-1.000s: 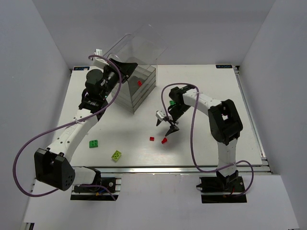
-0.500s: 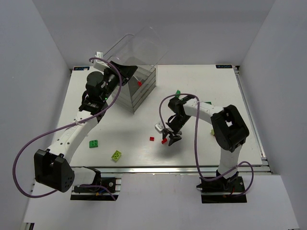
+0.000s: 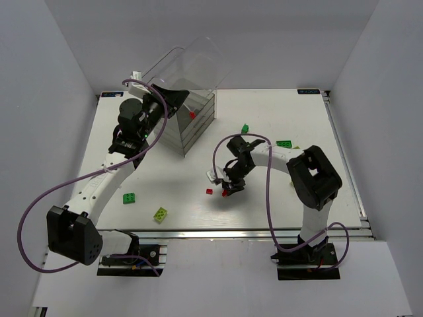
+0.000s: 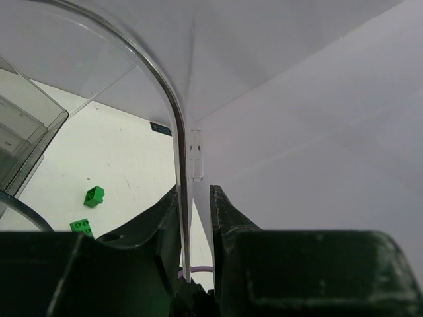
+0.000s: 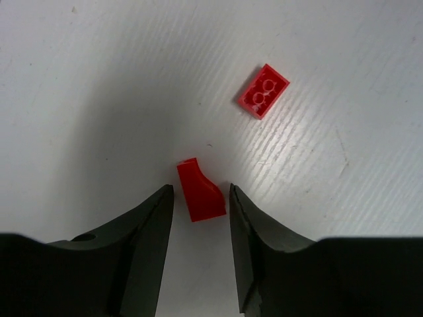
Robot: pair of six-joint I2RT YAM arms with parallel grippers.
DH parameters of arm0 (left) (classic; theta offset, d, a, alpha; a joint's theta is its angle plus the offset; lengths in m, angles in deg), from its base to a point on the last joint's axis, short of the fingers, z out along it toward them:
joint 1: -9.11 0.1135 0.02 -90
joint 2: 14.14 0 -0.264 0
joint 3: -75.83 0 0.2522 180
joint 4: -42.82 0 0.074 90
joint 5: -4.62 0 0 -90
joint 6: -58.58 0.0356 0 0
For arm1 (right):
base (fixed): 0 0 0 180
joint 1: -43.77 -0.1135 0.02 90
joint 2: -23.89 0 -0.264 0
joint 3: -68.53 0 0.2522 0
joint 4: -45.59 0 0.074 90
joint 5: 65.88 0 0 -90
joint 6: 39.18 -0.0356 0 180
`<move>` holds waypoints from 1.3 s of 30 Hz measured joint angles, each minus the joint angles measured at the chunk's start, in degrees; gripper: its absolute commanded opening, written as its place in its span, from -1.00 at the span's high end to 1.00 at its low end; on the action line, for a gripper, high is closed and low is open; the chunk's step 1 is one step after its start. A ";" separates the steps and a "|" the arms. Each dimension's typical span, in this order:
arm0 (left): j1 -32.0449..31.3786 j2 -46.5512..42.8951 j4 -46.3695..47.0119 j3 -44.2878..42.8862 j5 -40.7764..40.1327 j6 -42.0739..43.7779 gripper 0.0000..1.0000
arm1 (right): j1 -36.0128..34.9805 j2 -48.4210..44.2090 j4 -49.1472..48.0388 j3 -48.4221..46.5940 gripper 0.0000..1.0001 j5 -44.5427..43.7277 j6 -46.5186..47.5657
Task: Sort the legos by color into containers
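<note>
My right gripper (image 3: 228,190) (image 5: 201,201) is open and low over the table, its fingers on either side of a red wedge brick (image 5: 201,191) (image 3: 225,194) without touching it. A red studded brick (image 5: 263,90) (image 3: 209,191) lies upside down just beyond. My left gripper (image 3: 173,99) (image 4: 196,218) is shut on the edge of the raised clear rounded lid (image 4: 173,119) (image 3: 192,66) of the clear box (image 3: 198,122). One red brick (image 3: 192,114) lies in the box's top compartment.
Two dark green bricks (image 3: 245,128) (image 3: 285,143) lie behind the right arm; they also show in the left wrist view (image 4: 94,195) (image 4: 81,226). A green brick (image 3: 130,197) and a yellow-green brick (image 3: 160,213) lie near the front left.
My right gripper has come down around the red wedge. The left arm has barely moved and the lid stays raised.
</note>
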 measured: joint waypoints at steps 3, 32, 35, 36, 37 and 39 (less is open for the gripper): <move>0.00 0.00 0.02 0.02 0.00 0.02 0.36 | -0.24 -0.24 -0.37 0.96 0.16 -0.15 0.02; 0.02 -0.31 0.07 0.00 -0.07 0.07 0.36 | 3.48 -0.63 -35.60 -16.76 1.00 -9.14 -42.71; 0.00 -0.44 0.94 -0.07 -0.07 0.02 0.36 | 3.02 -0.33 -45.72 -14.64 1.00 -11.69 -48.81; 0.00 -0.50 0.90 -0.24 -0.11 0.04 0.36 | 2.99 -0.09 -48.41 -14.01 1.00 -12.09 -50.49; 0.02 -0.50 0.85 -0.46 -0.17 0.07 0.36 | 2.78 0.13 -51.89 -13.05 1.00 -12.85 -52.33; 0.02 -0.50 0.63 -0.85 -0.33 0.13 0.36 | 2.54 0.37 -57.79 -10.97 1.00 -13.84 -55.15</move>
